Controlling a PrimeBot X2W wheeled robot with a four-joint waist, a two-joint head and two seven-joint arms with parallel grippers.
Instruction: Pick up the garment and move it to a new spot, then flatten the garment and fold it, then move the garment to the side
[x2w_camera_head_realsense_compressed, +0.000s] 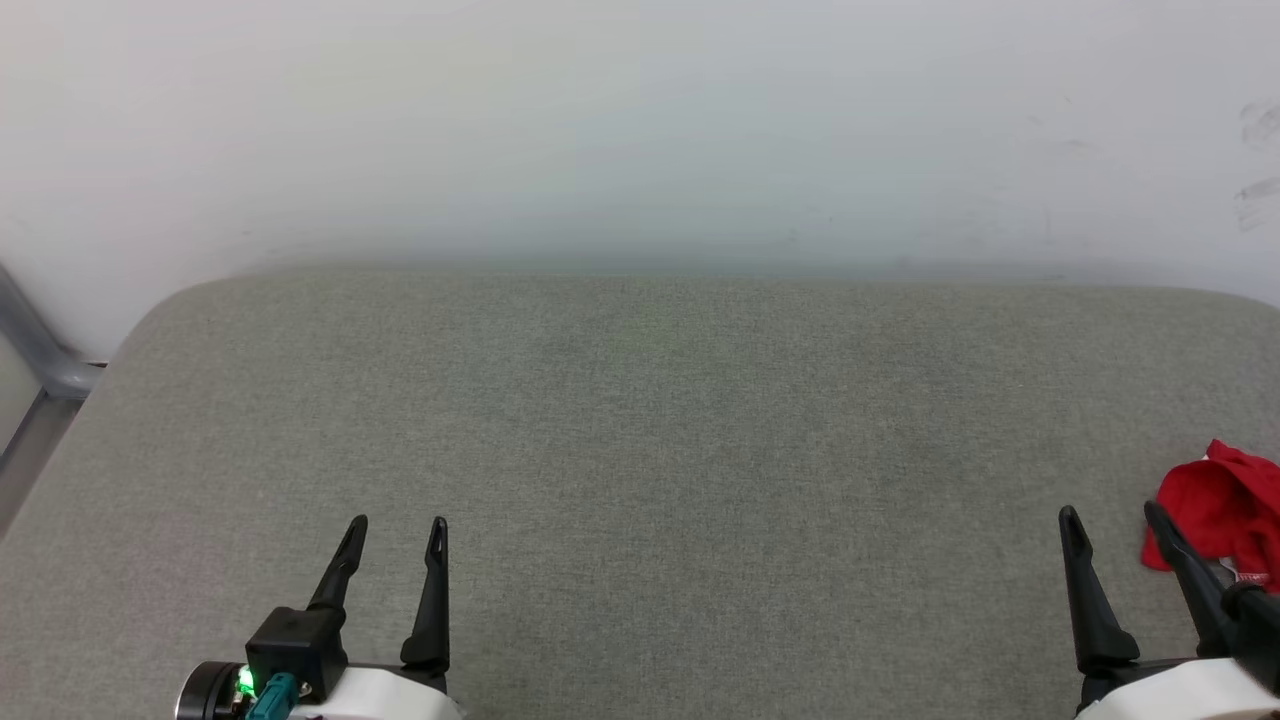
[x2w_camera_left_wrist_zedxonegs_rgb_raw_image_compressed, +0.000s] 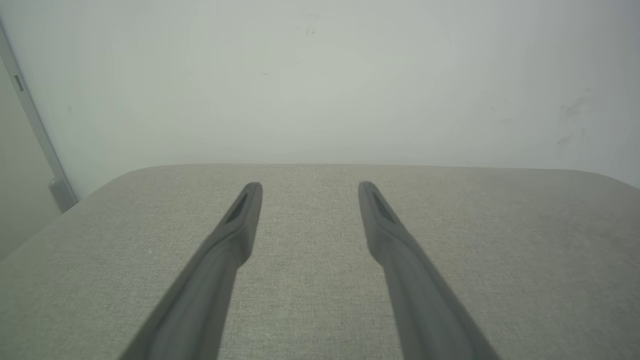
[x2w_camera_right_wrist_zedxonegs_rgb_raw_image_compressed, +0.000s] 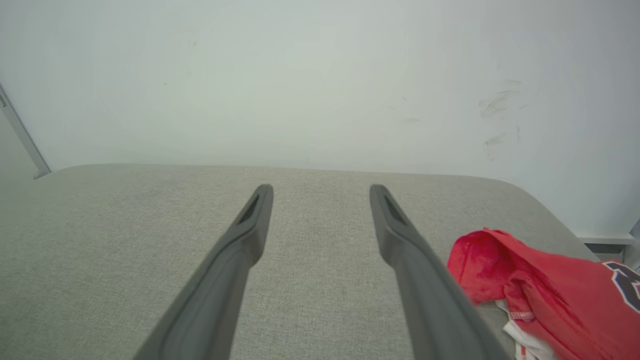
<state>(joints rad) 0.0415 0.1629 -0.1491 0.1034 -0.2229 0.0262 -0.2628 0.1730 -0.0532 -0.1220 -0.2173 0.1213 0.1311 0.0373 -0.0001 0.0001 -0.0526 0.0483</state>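
Head view is showing the left gripper (x2w_camera_head_realsense_compressed: 398, 522) hanging over the near left part of the grey cloth-covered table (x2w_camera_head_realsense_compressed: 640, 420), its two dark fingers spread wide and nothing lying between them. The right gripper (x2w_camera_head_realsense_compressed: 1112, 510) is hanging over the near right part in the same way, its jaws released and gripping nothing. Just outside its outer finger the shirt (x2w_camera_head_realsense_compressed: 1215, 505) is lying in a crumpled red heap at the table's right edge, partly cut off by the side of the picture. The finger is crossing in front of the cloth there, but the two are not touching. Right wrist view is showing the same heap to the right of that finger, with a bit of white trim peeking out underneath and a scrap of dark, white-edged lettering at the far right. Beyond the fingers the middle of the table is running back to a pale wall (x2w_camera_head_realsense_compressed: 640, 120), and a grey metal rail (x2w_camera_head_realsense_compressed: 40, 370) is standing off the left corner. Judging from this, none of the task is done so far: the shirt is not yet being lifted. The picking up, moving, flattening, folding and setting aside are all waiting.
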